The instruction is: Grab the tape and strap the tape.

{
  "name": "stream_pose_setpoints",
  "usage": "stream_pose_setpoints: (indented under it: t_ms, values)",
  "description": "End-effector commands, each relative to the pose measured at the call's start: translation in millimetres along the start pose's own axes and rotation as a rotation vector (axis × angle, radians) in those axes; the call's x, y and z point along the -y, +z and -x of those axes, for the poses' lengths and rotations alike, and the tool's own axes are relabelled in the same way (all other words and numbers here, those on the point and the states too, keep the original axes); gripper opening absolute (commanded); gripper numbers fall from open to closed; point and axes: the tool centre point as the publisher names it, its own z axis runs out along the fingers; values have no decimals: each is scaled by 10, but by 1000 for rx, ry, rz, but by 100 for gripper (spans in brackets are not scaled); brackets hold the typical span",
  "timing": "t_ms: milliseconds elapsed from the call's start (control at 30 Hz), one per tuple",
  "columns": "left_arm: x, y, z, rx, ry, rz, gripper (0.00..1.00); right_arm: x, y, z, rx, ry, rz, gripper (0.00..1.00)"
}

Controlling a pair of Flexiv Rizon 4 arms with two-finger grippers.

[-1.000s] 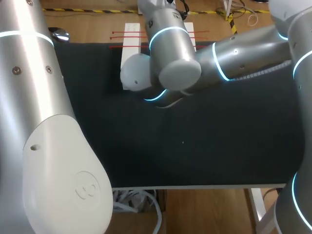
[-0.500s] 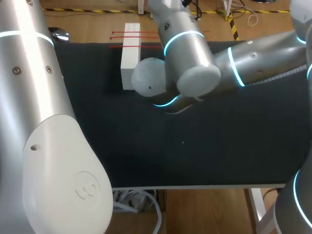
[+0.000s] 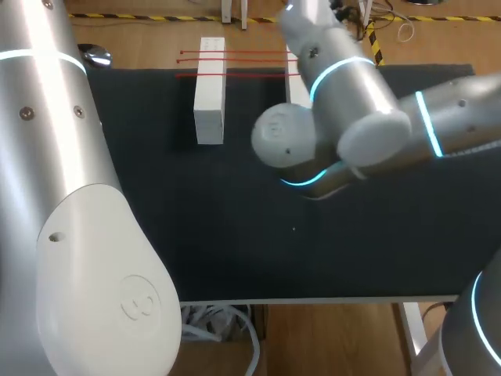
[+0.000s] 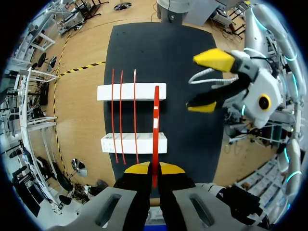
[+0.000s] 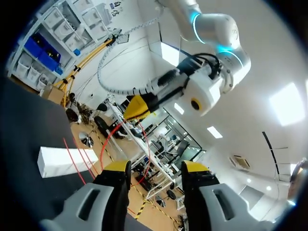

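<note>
Left wrist view, item by item: three red strips (image 4: 121, 115) lay side by side across the near block (image 4: 144, 143) and far block (image 4: 147, 91), at the edge of the black mat (image 4: 187, 53). Just beside them, the tape (image 4: 156, 120), a fourth narrow red strip, ran from the left gripper (image 4: 154, 168) out over both blocks. That gripper's yellow tips were pinched narrow on the tape's near end. Further right hung the right gripper (image 4: 208, 83), fingers wide apart and holding nothing; the right wrist view showed the same gap. Handling, as judged: the tape looked very light, thin and limp, likely to bow or twist when held by one end only, and not fragile. Whether it was sticky could not be told. The best second hold seemed to be the free far end, pinched across its flat faces, so it could be drawn taut over the blocks. Change, head view: within the last second the right arm (image 3: 352, 117) had swung rightward, uncovering the near block and most of the strips. Blocks and strips had not shifted.
</note>
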Motion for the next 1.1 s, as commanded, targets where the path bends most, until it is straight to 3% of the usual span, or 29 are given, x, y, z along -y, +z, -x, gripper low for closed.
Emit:
stream_pose_setpoints:
  t_ms: [33, 200, 233, 267, 433, 567, 600, 633, 667, 767, 1100]
  values:
    - [12, -24, 21, -6, 0, 6, 0, 277, -48, 147, -228, -32, 5, 38]
    - [12, -24, 21, -6, 0, 6, 0, 582, 2, 277, -231, -72, -35, 37]
    - [12, -24, 21, -6, 0, 6, 0, 660, 21, 326, -222, -92, -42, 28]
    - [12, -24, 21, -6, 0, 6, 0, 718, 43, 354, -218, -100, -50, 27]
    - [12, -24, 21, -6, 0, 6, 0, 980, 183, 452, -180, -149, -73, 29]
    - [12, -24, 21, -6, 0, 6, 0, 1047, 269, 452, -168, -150, -60, 30]
    - [12, -24, 21, -6, 0, 6, 0, 1038, 289, 441, -175, -135, -45, 37]
    - [12, -24, 21, -6, 0, 6, 0, 1015, 298, 434, -180, -114, -37, 74]
    - [12, -24, 21, -6, 0, 6, 0, 998, 313, 428, -187, -93, -24, 100]
    - [12, -24, 21, -6, 0, 6, 0, 906, 348, 390, -204, -65, 54, 100]
    - [12, -24, 21, -6, 0, 6, 0, 906, 348, 390, -204, -65, 54, 100]
